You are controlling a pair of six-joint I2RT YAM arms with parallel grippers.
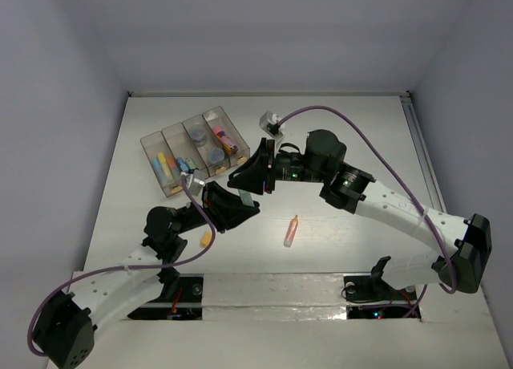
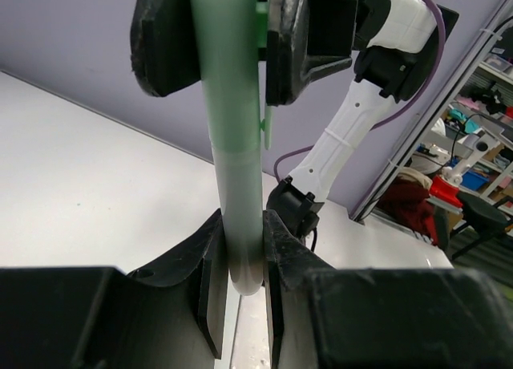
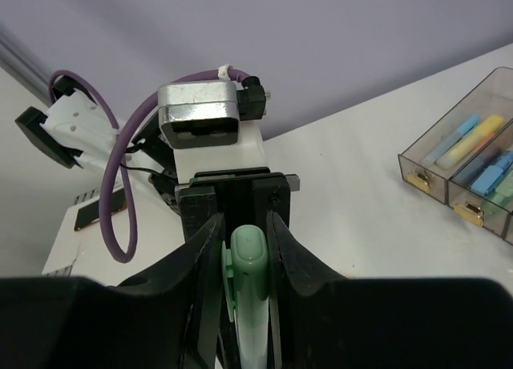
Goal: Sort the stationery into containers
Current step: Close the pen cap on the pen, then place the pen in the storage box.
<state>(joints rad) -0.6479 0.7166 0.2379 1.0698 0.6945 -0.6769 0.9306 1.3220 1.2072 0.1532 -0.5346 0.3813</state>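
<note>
From above, the left claw (image 1: pixel 238 208) and the right claw (image 1: pixel 243 184) meet tip to tip over the middle of the desk (image 1: pixel 345 136), just near and right of the smoky four-compartment tray (image 1: pixel 145 145). A short stretch of the green pen (image 1: pixel 248 197) shows between them. The tray holds yellow and blue pieces in its left compartments, two grey pots (image 1: pixel 197 131) in the third, and pink and orange pieces in the rightmost. An orange-pink pen (image 1: pixel 290 231) lies alone on the desk to the near right, and a small yellow piece (image 1: pixel 206 239) lies near the left arm. The far and right parts of the desk are bare up to the walls

In the left wrist view, the green pen stands upright. Its lower end is clamped between the left claw's fingers, and its upper end, with the clip, sits between the right claw's fingers, which press its sides

In the right wrist view, the right claw is closed on the pen's cap, with the tray off to the far right
</note>
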